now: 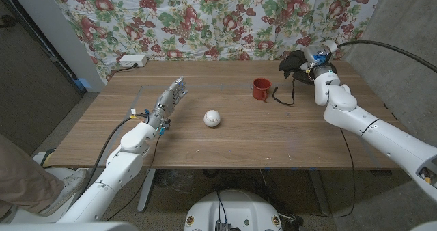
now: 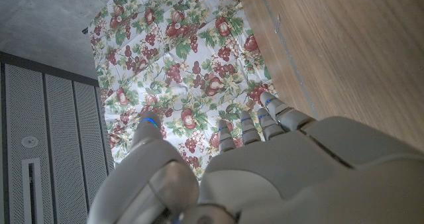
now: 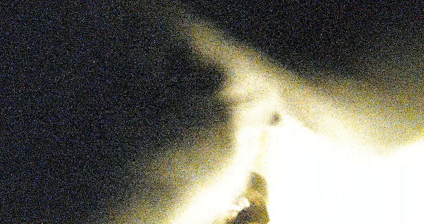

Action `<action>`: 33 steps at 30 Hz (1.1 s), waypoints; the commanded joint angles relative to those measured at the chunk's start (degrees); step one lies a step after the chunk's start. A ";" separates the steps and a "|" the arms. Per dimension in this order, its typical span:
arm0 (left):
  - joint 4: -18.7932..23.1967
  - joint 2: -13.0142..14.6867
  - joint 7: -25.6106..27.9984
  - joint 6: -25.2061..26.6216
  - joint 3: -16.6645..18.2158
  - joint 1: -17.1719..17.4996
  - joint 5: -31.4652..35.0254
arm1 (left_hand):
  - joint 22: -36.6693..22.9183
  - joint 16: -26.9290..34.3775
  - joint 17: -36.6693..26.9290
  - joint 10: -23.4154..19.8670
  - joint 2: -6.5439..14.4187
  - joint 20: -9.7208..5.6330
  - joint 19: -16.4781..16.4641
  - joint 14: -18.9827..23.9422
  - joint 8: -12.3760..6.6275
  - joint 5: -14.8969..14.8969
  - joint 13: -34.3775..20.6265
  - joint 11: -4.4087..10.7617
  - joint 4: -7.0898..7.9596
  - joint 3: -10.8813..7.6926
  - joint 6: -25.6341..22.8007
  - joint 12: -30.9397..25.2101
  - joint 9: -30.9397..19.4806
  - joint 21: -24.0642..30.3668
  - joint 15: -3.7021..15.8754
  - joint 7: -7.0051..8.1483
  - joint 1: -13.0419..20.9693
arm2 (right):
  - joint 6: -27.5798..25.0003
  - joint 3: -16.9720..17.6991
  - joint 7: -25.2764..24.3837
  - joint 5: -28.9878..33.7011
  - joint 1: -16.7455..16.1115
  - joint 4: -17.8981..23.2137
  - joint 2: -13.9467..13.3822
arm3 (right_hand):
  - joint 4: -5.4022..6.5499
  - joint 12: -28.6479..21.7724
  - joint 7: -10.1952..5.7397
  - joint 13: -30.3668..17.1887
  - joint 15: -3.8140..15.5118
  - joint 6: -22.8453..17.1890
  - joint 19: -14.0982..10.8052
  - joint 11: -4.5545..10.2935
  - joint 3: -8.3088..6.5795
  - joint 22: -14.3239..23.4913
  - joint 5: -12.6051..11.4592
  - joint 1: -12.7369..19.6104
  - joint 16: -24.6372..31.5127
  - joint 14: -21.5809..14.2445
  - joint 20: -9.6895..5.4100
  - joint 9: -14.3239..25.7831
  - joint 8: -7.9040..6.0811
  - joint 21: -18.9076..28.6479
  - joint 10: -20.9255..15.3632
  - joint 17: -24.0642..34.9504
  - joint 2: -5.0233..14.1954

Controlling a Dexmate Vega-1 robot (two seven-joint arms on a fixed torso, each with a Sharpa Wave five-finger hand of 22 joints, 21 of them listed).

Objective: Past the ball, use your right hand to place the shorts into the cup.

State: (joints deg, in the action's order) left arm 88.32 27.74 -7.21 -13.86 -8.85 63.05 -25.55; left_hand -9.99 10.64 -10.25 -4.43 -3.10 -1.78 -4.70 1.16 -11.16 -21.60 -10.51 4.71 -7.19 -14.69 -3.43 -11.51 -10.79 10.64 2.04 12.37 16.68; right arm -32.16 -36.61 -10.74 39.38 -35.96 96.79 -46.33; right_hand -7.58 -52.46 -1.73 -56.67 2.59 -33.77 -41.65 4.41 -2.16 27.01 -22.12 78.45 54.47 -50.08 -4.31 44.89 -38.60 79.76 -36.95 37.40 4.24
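Reaching out over the far right corner of the wooden table [image 1: 287,139], the right hand [image 1: 305,61] is buried in the black shorts [image 1: 293,59], which are bunched up around it. Whether the fingers are actually clamped on the fabric I honestly can't tell (the right wrist view is just dark grain and glare). The red cup [image 1: 260,89] stands upright just left of the shorts, with a black cord [image 1: 283,96] looping on the table between them. The white ball [image 1: 212,118] sits near the table's middle, well apart from the cup. The left hand [image 1: 171,98] is over on the left side, fingers [image 2: 262,118] spread apart and holding nothing. A white power strip [image 1: 132,60] lies at the far left edge.
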 commanded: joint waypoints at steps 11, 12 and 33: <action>-0.27 -0.18 -0.34 0.07 -0.48 -0.52 0.32 | -0.09 0.12 -0.09 -0.69 0.29 -3.05 -0.26 -0.08 -0.08 0.05 -0.32 -0.04 0.04 -0.31 0.05 -0.17 -0.08 0.51 2.77 0.17 -0.21 | 6.52 1.70 2.12 1.57 -0.69 4.18 -0.82 | -0.14 -0.03 0.26 -0.65 10.46 -0.74 0.85 2.71 -1.20 1.27 0.71 3.45 0.32 -3.16 -6.86 -0.17 -0.12 -0.68 -3.33 0.69 3.30; -0.26 -0.21 -0.32 0.11 -0.51 -0.53 0.31 | -0.09 0.12 -0.09 -0.67 0.28 -3.04 -0.26 -0.07 -0.08 0.05 -0.32 -0.07 0.04 -0.30 0.04 -0.16 -0.08 0.51 2.76 0.17 -0.22 | 6.85 1.82 2.15 1.53 -0.71 4.20 -0.76 | -0.11 -0.02 0.41 -0.70 10.46 -0.87 0.87 2.70 -1.27 1.38 0.74 3.41 0.19 -3.11 -6.87 -0.19 -0.17 -0.64 -3.30 0.56 3.36; -0.60 -0.44 -0.60 -0.46 -0.58 -0.70 0.17 | -0.08 0.15 -0.08 -0.64 0.25 -3.04 -0.25 0.01 -0.13 0.11 -0.32 -0.05 -0.05 -0.28 -0.16 -0.14 -0.07 0.50 2.81 0.19 -0.23 | 11.62 1.63 3.59 1.92 0.79 2.93 1.99 | -0.08 0.33 0.00 -0.92 10.56 -0.88 1.30 2.88 -2.42 2.49 1.48 2.79 0.09 -2.92 -6.64 -0.10 -0.41 -1.37 -3.44 1.34 3.10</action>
State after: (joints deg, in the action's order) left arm 87.90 27.42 -7.56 -14.01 -9.33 62.53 -25.30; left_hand -9.86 10.64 -10.25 -4.43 -3.10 -1.78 -4.70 1.16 -11.16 -21.61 -10.51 4.71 -7.19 -14.69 -3.44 -11.51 -10.79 10.64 2.04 12.36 16.68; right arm -22.71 -34.91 -7.77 41.28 -35.92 100.36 -45.73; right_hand -7.75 -51.79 -1.72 -57.44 2.91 -34.24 -40.63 4.27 -4.07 29.38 -20.75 78.44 54.41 -49.76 -4.11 44.74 -38.58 78.58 -37.09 37.46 4.24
